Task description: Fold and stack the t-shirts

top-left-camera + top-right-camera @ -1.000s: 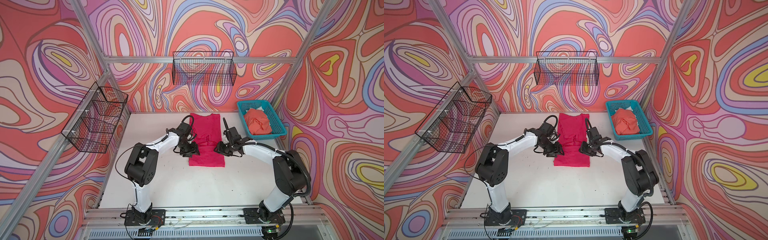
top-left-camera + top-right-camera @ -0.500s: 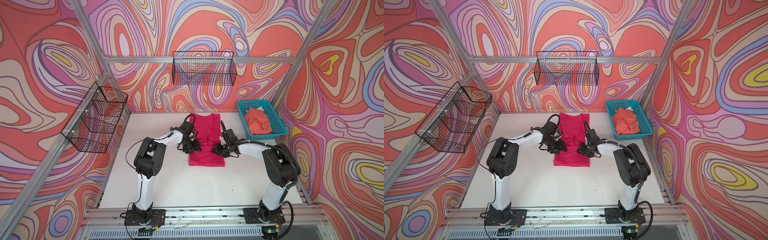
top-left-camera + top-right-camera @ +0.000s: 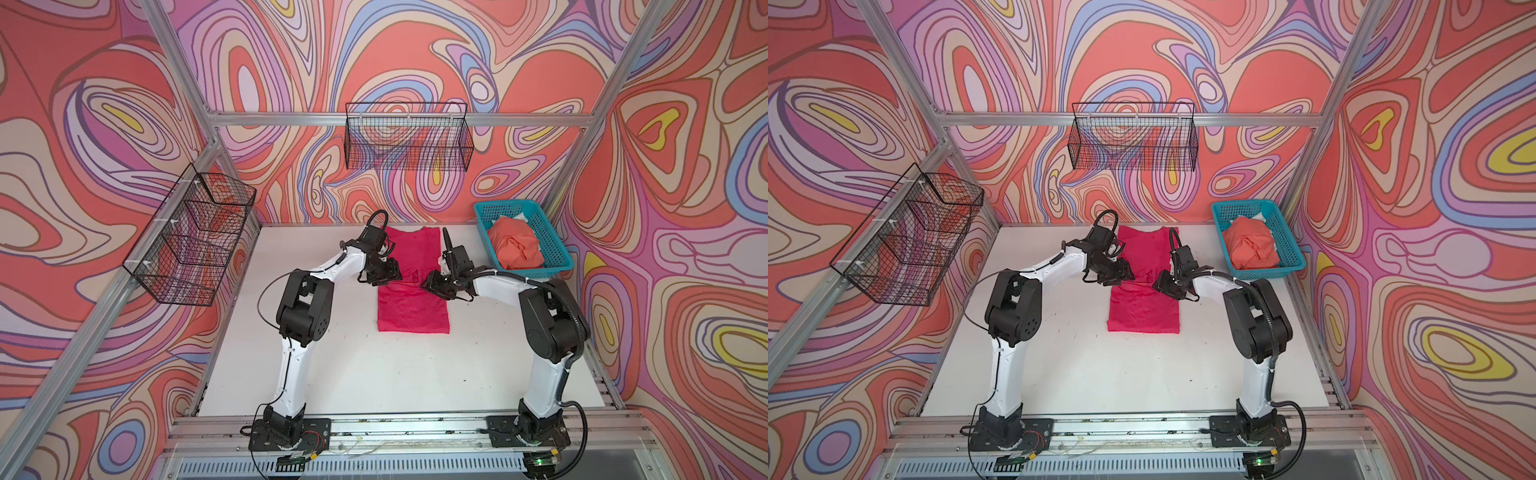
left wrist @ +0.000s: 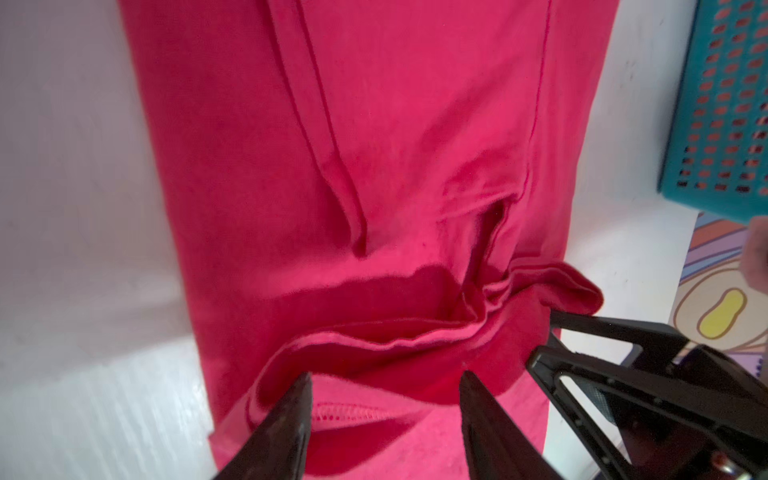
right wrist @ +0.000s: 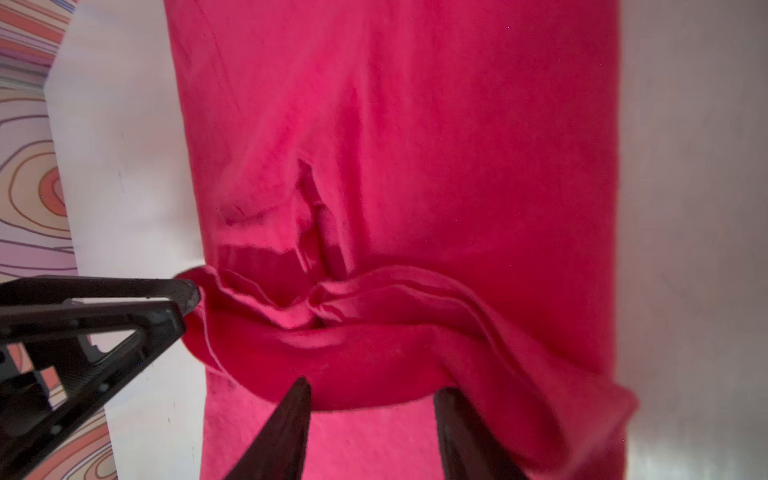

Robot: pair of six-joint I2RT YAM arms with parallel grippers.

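A magenta t-shirt (image 3: 413, 307) (image 3: 1144, 309) lies as a long folded strip on the white table. A raised ridge of cloth (image 4: 415, 332) (image 5: 374, 324) crosses its middle. My left gripper (image 3: 388, 276) (image 4: 385, 376) is at the shirt's left edge, open, its fingertips resting over the cloth just short of the ridge. My right gripper (image 3: 428, 284) (image 5: 374, 388) faces it at the right edge, also open over the cloth. Each wrist view shows the opposite gripper's fingers (image 4: 552, 332) (image 5: 183, 307) at the bunched edge. An orange t-shirt (image 3: 515, 249) (image 3: 1252, 245) lies crumpled in the basket.
A teal lattice basket (image 3: 557, 249) (image 4: 723, 104) stands at the back right of the table. Black wire baskets hang on the back wall (image 3: 407, 141) and the left wall (image 3: 191, 241). The arm bases sit on the front rail.
Both grippers have moved back along the magenta shirt's side edges. The cloth between them was already bunched into a ridge. The right jaws have widened a little.
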